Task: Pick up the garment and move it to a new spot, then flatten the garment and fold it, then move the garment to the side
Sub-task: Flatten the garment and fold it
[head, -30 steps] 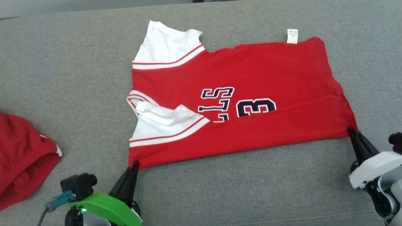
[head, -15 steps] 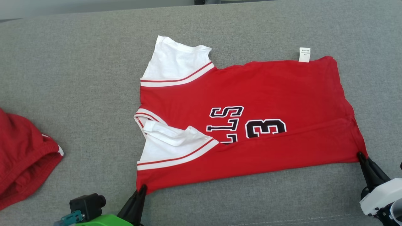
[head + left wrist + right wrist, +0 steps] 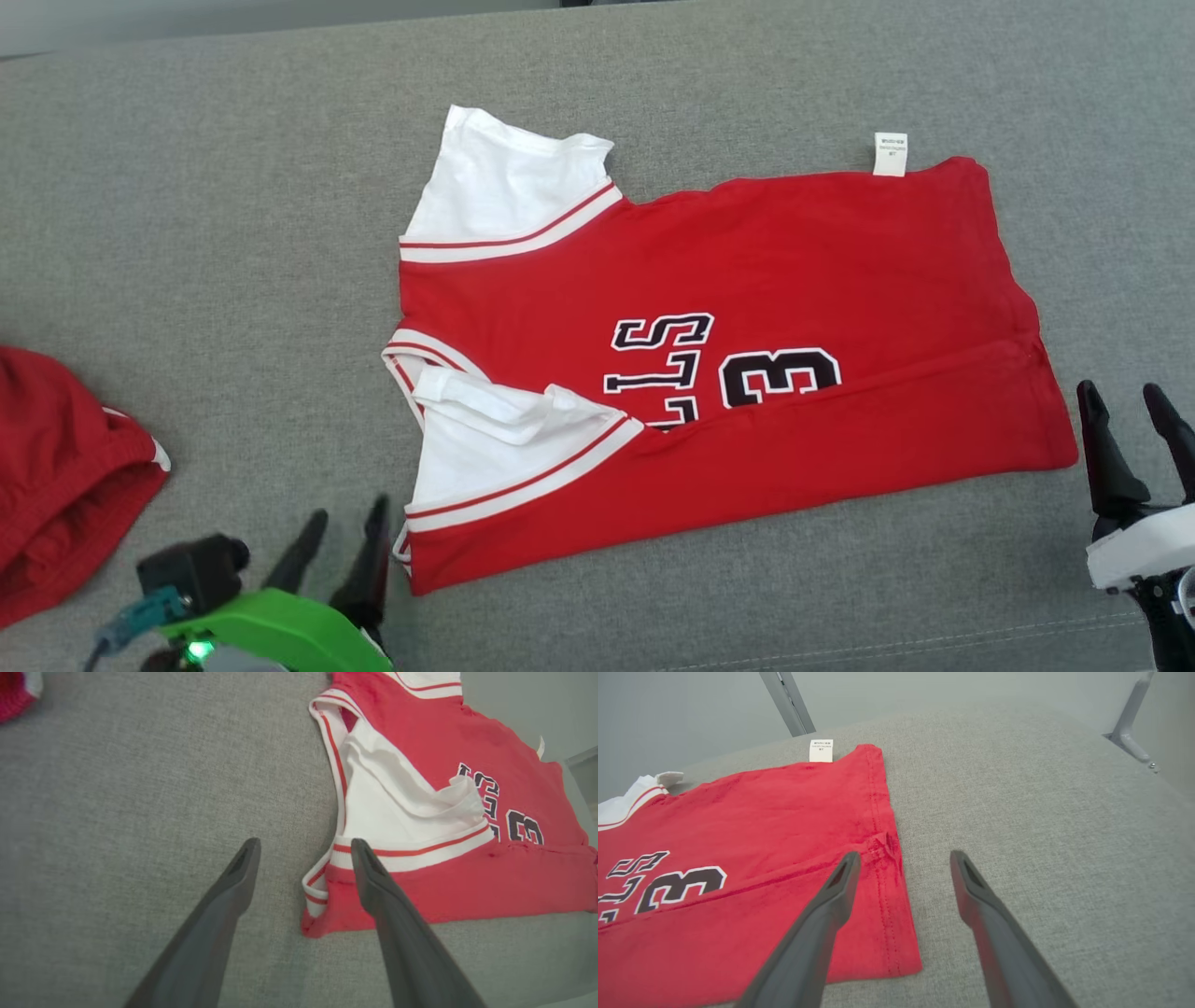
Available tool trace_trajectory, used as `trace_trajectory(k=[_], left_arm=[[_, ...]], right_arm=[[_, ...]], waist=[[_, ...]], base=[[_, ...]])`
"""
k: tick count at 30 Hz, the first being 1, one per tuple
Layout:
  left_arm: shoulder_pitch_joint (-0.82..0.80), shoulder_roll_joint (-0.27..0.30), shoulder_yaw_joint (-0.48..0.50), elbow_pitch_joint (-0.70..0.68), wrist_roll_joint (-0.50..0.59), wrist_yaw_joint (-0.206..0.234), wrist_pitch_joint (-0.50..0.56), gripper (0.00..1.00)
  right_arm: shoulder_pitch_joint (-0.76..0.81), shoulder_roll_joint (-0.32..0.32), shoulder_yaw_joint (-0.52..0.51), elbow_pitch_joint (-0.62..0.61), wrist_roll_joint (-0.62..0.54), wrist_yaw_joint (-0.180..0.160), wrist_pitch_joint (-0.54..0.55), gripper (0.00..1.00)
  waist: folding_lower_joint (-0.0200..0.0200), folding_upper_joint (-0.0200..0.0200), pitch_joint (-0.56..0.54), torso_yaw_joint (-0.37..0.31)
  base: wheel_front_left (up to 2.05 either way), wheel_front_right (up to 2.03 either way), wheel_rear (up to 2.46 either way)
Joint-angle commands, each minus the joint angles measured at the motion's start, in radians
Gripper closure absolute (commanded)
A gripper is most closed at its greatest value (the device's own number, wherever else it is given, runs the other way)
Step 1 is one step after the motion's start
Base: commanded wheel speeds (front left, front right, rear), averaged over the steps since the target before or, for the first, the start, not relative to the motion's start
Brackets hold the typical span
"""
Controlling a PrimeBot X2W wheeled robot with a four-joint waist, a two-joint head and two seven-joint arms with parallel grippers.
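Red-and-white fabric jersey (image 3: 794, 280) released, left gripper (image 3: 348, 510) and right gripper (image 3: 1119, 389) both off its near corners, jaws now wide, grey woven surface (image 3: 233, 233) beneath, pale wall (image 3: 691, 709) beyond it

Garment (image 3: 747, 280) on cushion (image 3: 233, 233), centre; other cloth (image 3: 65, 485) well apart at left, nearer robot.

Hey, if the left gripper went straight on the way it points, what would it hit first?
Likely the grey fabric surface, just left of the red jersey's striped corner: the open left gripper has both fingers above the grey fabric surface. Height is unclear.
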Motion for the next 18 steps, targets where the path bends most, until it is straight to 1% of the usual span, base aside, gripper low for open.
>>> trace_trajectory(k=[1,2,6,9,12,15,18], left_arm=[[-0.069,0.034,0.034,-0.017,0.016,0.005,-0.003,0.00],[-0.069,0.034,0.034,-0.017,0.016,0.005,-0.003,0.00],[-0.211,0.093,0.082,-0.033,0.024,-0.016,0.042,0.00],[-0.359,0.146,0.093,-0.007,0.027,-0.050,0.119,0.00],[-0.528,0.180,0.091,0.052,0.017,-0.085,0.214,0.00],[-0.696,0.182,0.069,0.132,-0.002,-0.124,0.317,0.00],[-0.853,0.156,0.053,0.230,-0.042,-0.166,0.413,0.00]], right_arm=[[-0.013,0.028,-0.025,-0.035,-0.039,-0.001,-0.009,0.00],[-0.013,0.028,-0.025,-0.035,-0.039,-0.001,-0.009,0.00],[-0.039,0.069,-0.030,-0.080,-0.106,-0.001,-0.013,0.00],[-0.073,0.094,0.002,-0.106,-0.123,-0.001,-0.014,0.00],[-0.113,0.101,0.035,-0.108,-0.129,-0.001,-0.014,0.00],[-0.157,0.110,0.054,-0.105,-0.132,-0.001,-0.015,0.00],[-0.200,0.121,0.076,-0.092,-0.146,-0.001,-0.015,0.00]], waist=[[0.0000,0.0000,0.014,-0.011],[0.0000,0.0000,0.014,-0.011],[0.0000,0.0000,0.046,-0.023],[0.0000,0.0000,0.076,-0.035],[0.0000,0.0000,0.111,-0.055],[0.0000,0.0000,0.150,-0.074],[0.0000,0.0000,0.186,-0.096]], base=[[0.00,0.00,0.00],[0.00,0.00,0.00],[0.00,0.00,0.00],[0.00,0.00,0.00],[0.00,0.00,0.00],[0.00,0.00,0.00],[0.00,0.00,0.00]])
